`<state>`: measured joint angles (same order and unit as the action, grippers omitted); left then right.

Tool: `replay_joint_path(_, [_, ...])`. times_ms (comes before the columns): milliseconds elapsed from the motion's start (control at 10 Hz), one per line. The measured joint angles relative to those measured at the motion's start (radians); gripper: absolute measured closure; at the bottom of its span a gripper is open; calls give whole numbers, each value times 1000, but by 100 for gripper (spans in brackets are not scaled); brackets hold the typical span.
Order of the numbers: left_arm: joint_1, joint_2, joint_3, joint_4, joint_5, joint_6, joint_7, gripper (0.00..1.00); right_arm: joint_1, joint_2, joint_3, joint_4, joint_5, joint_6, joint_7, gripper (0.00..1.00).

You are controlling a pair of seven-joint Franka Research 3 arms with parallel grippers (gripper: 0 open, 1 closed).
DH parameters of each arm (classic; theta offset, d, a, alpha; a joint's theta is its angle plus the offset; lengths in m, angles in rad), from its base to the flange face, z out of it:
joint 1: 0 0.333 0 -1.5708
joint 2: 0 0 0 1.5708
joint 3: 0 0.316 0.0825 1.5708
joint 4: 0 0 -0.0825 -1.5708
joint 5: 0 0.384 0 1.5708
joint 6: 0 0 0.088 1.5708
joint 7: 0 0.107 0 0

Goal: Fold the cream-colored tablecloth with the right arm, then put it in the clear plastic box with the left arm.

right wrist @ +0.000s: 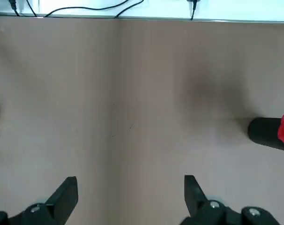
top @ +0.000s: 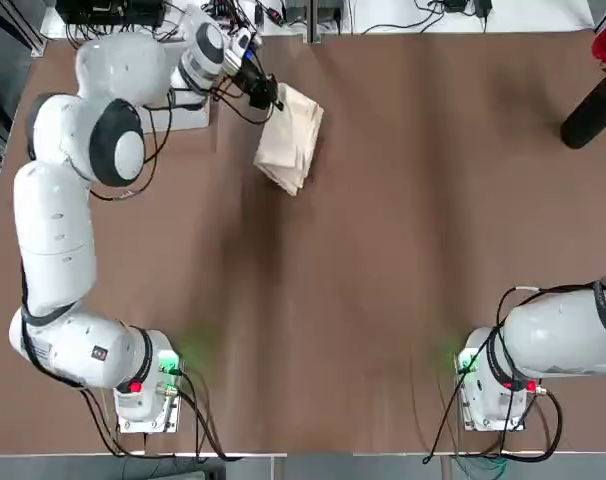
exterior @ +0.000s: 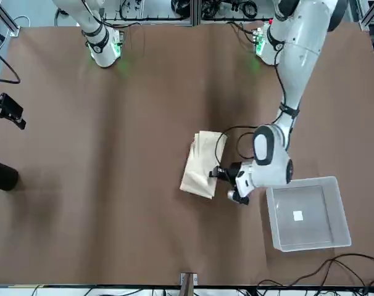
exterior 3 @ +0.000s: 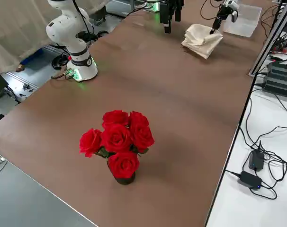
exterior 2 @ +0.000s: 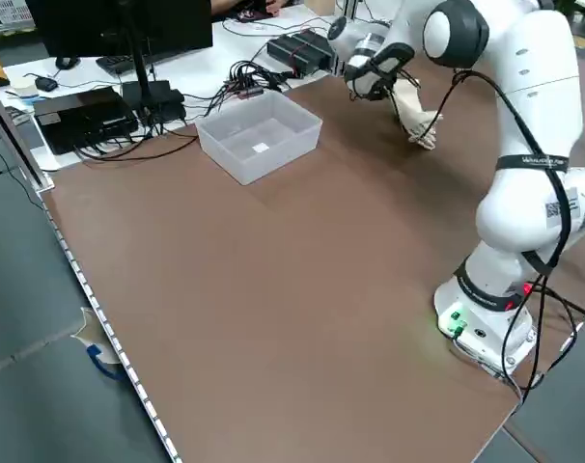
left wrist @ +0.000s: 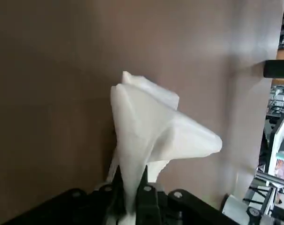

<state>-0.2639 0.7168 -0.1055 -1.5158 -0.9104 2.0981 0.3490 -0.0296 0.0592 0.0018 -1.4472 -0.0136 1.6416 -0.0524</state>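
left gripper (exterior: 226, 184) pinched tight on folded cream-colored tablecloth (exterior: 201, 163) edge, lifting it, rest of cloth still on table (exterior: 113, 203), toward clear plastic box (exterior: 307, 213); right gripper (right wrist: 130, 190) idle, wide open.

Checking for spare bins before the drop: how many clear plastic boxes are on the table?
1. The clear plastic box sits near the table's far edge on the robot's left, empty except for a small label, just beyond the left gripper shut on the folded cream-colored tablecloth.

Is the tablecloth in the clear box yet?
No, the clear plastic box holds only a label; the left gripper grips the tablecloth beside it.
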Motion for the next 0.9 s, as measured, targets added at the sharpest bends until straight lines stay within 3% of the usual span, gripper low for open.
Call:
replay_joint_path(400, [138, -89, 1, 24, 176, -216, 7, 87, 0, 0, 1, 0, 0, -1, 0, 0])
replay_joint_path(700, [252, -119, 2, 132, 293, -477, 58, 87, 0, 0, 2, 0, 0, -1, 0, 0])
replay_joint_path(900, [317, -121, 2, 207, 376, -596, 147, 87, 0, 0, 1, 0, 0, -1, 0, 0])
